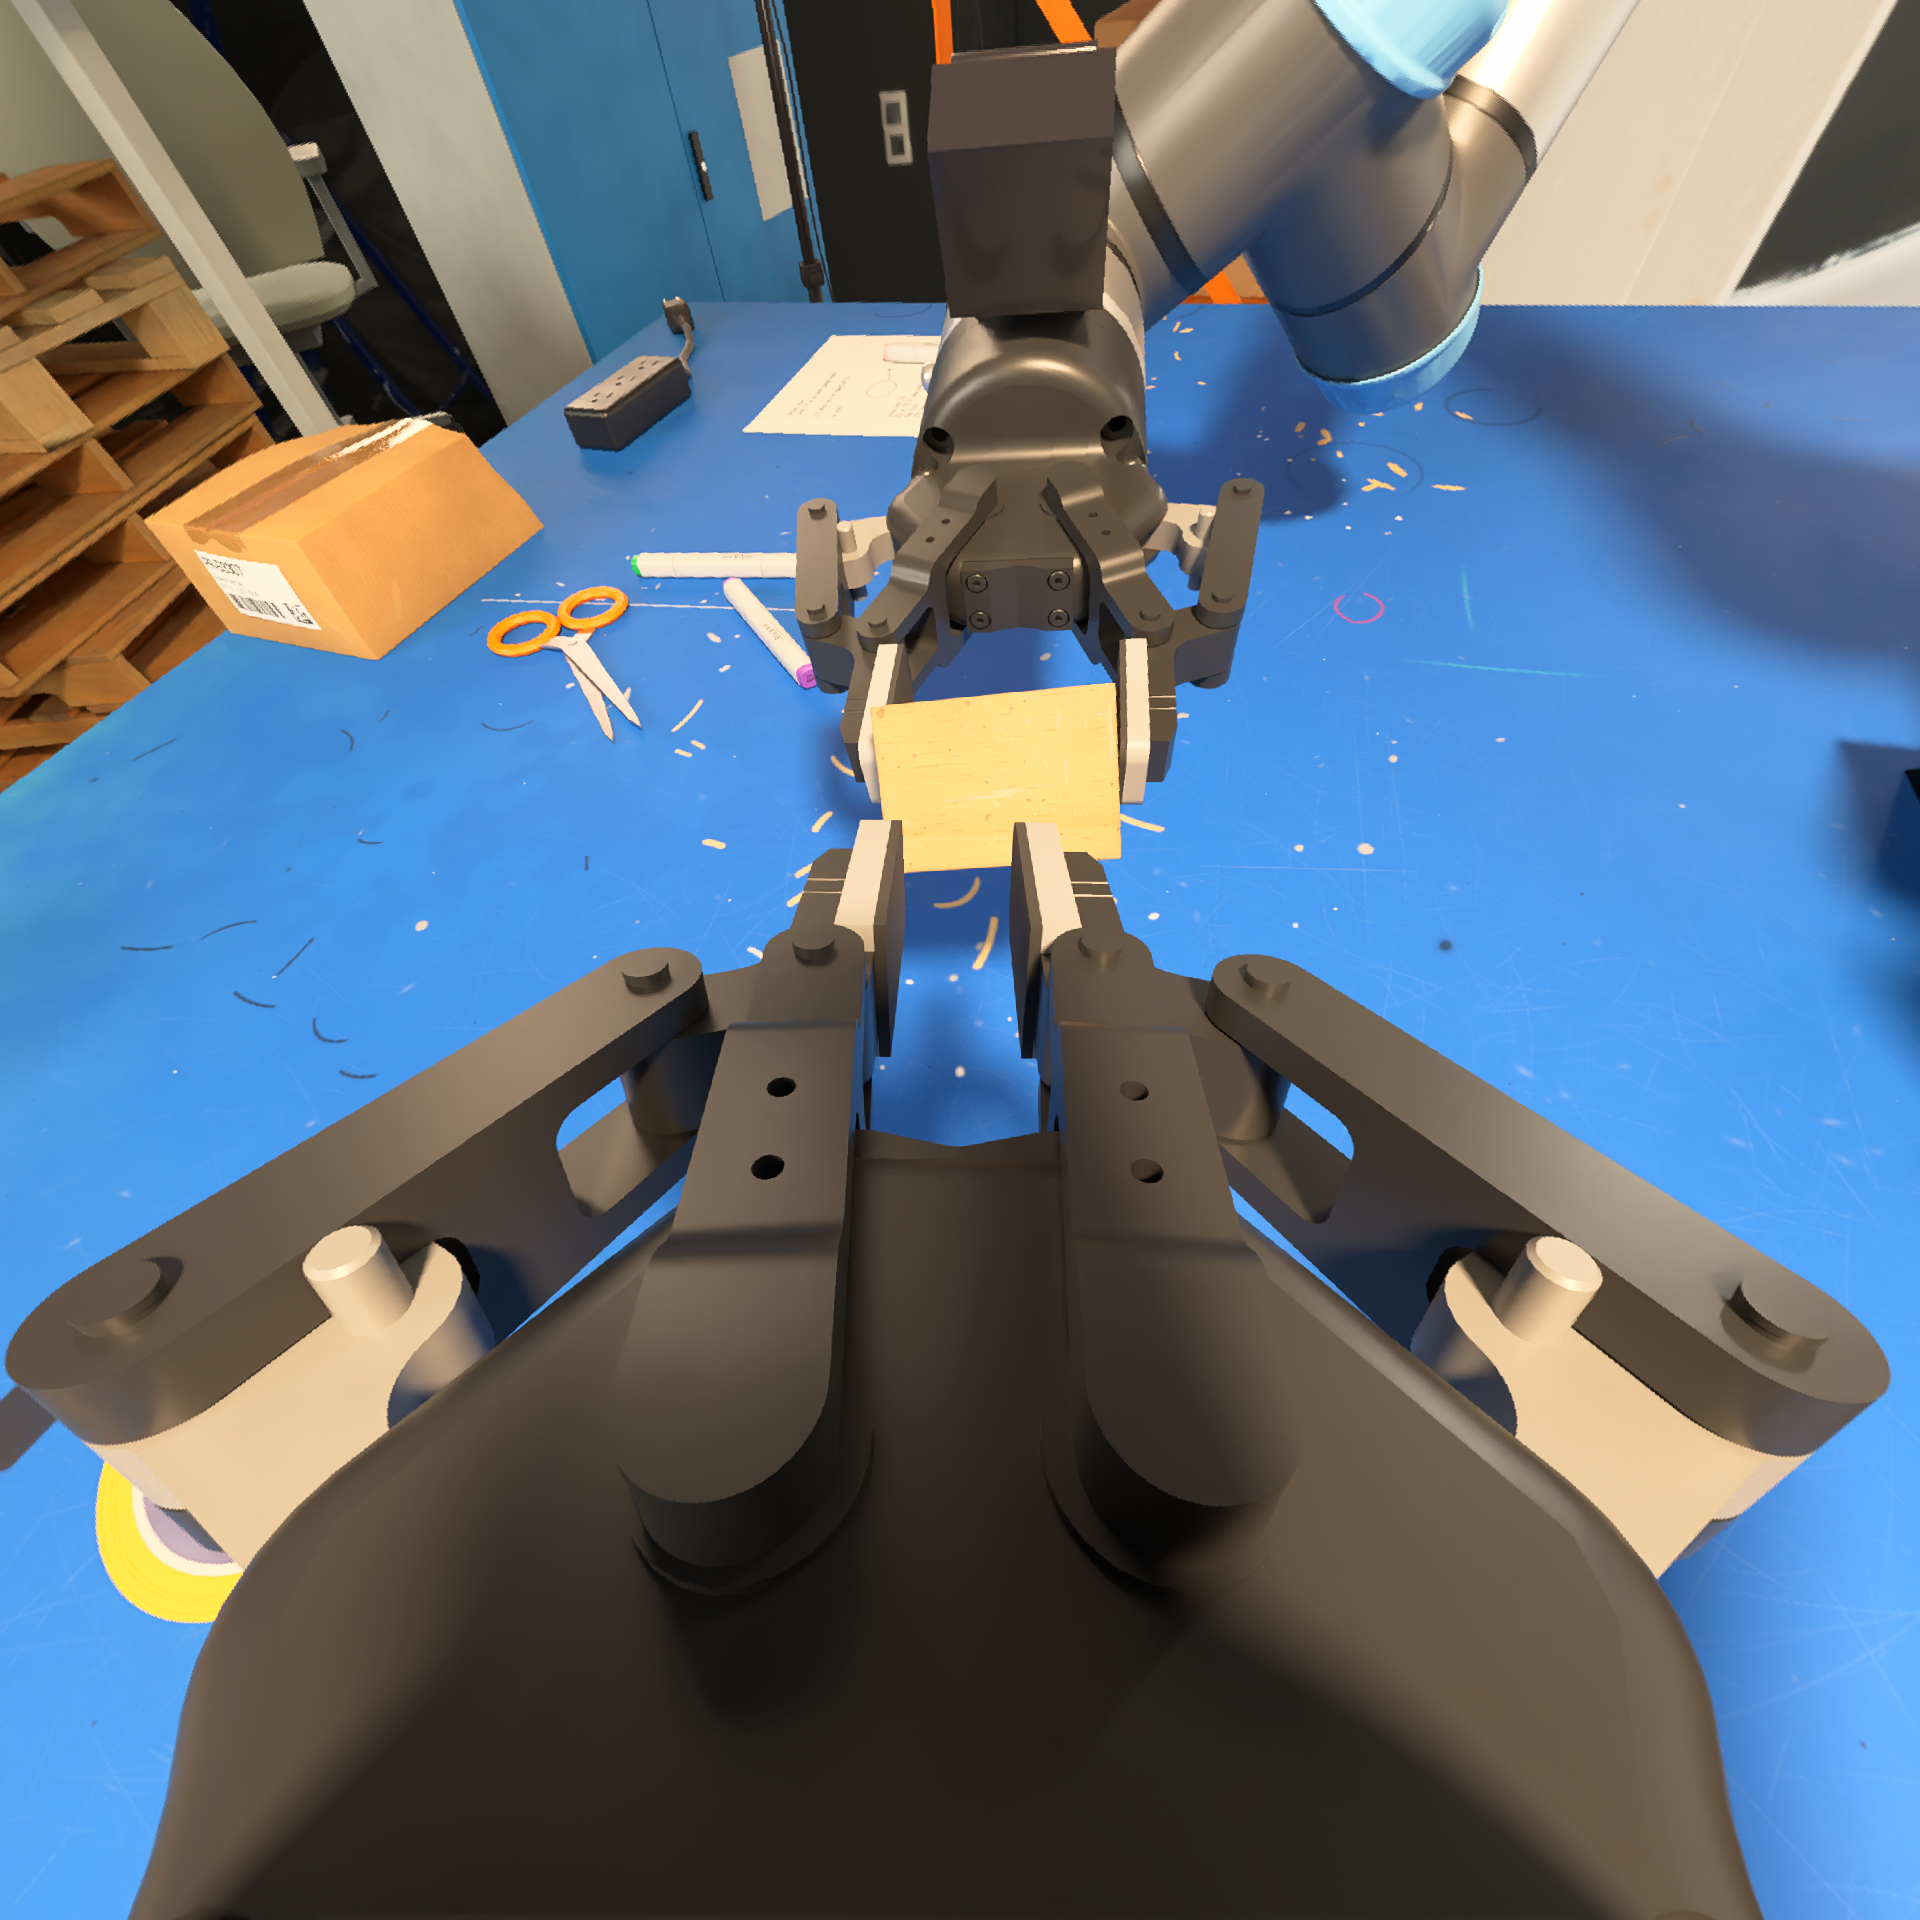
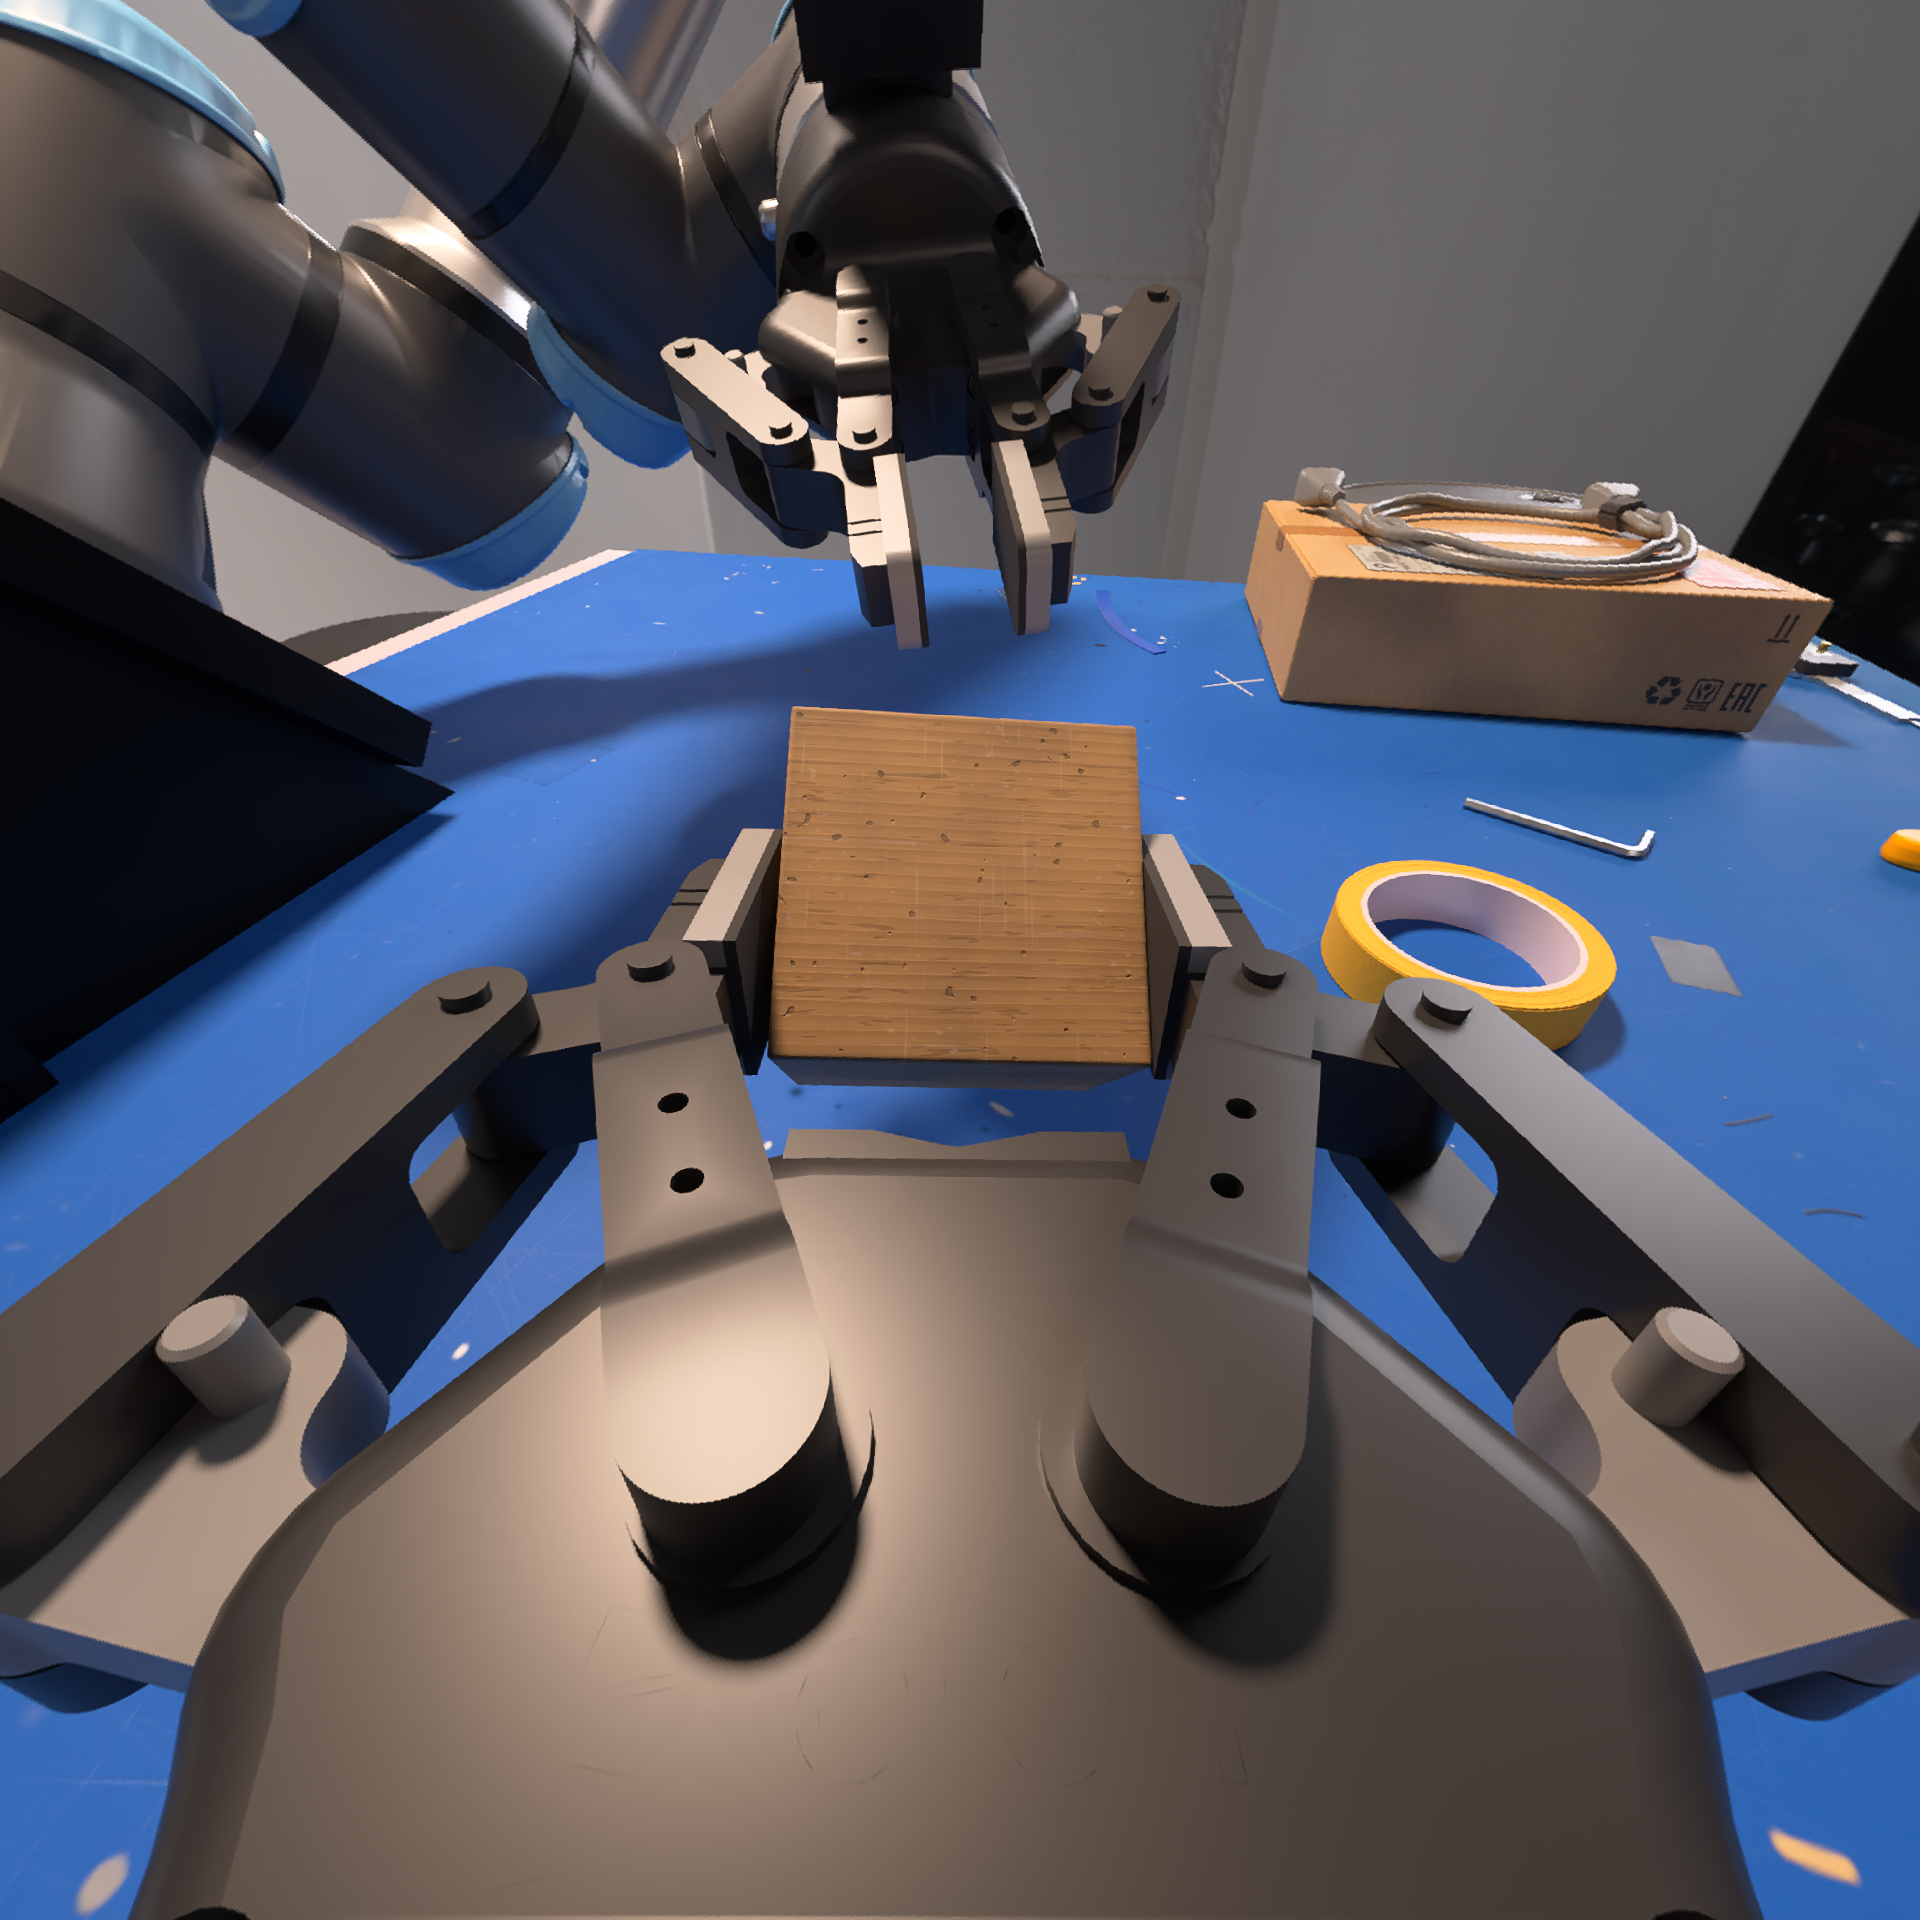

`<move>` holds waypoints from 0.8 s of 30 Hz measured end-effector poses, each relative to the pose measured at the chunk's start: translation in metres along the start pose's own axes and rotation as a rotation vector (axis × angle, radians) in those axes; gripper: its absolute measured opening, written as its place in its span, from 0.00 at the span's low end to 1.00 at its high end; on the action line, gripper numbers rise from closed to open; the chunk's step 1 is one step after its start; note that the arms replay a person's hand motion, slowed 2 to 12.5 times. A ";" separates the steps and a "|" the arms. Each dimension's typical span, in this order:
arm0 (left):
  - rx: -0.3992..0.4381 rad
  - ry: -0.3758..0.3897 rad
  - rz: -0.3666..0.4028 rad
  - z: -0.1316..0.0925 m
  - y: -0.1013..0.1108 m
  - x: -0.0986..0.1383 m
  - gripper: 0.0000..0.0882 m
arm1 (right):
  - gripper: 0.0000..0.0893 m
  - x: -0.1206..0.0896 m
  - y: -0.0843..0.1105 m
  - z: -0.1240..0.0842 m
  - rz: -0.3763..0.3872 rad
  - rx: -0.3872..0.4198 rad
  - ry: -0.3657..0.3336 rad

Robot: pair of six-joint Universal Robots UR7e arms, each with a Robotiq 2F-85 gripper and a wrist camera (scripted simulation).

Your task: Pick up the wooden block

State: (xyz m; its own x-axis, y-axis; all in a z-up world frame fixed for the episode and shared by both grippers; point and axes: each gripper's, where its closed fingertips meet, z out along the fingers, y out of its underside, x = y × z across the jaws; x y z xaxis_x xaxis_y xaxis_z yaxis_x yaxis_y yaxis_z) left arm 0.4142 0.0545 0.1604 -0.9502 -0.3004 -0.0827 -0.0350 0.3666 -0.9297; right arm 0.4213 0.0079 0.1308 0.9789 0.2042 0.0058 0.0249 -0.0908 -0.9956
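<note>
Right gripper (image 2: 958, 935) clamps the wooden block (image 2: 961, 883) between both pads above the blue table (image 2: 1299, 790), while the left gripper (image 1: 954, 894), its fingers parted with nothing between them, sits just beside the block's near face, yellow tape roll (image 2: 1467, 945) nearby

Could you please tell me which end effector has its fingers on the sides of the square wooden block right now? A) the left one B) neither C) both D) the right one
D: the right end effector has a finger against each side of the square wooden block, while the left end effector sits in front of the block, its fingers gripping nothing.
</note>
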 end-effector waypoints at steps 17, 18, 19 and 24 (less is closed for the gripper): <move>-0.008 0.029 -0.014 0.000 0.003 0.003 0.21 | 0.62 -0.003 0.002 0.000 -0.028 -0.027 -0.008; -0.010 0.031 -0.014 0.000 0.004 0.003 0.21 | 0.62 -0.003 0.002 0.001 -0.029 -0.029 -0.009; -0.012 0.031 -0.015 0.000 0.004 0.003 0.21 | 0.62 -0.003 0.002 0.001 -0.030 -0.030 -0.010; -0.019 0.036 -0.020 0.000 0.005 0.003 0.21 | 0.62 -0.003 0.002 0.002 -0.032 -0.033 -0.012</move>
State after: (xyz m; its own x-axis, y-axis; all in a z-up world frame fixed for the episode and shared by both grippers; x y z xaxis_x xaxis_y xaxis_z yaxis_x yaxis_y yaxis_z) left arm 0.4108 0.0556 0.1560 -0.9599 -0.2758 -0.0510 -0.0595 0.3780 -0.9239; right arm 0.4177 0.0085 0.1284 0.9749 0.2196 0.0360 0.0628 -0.1165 -0.9912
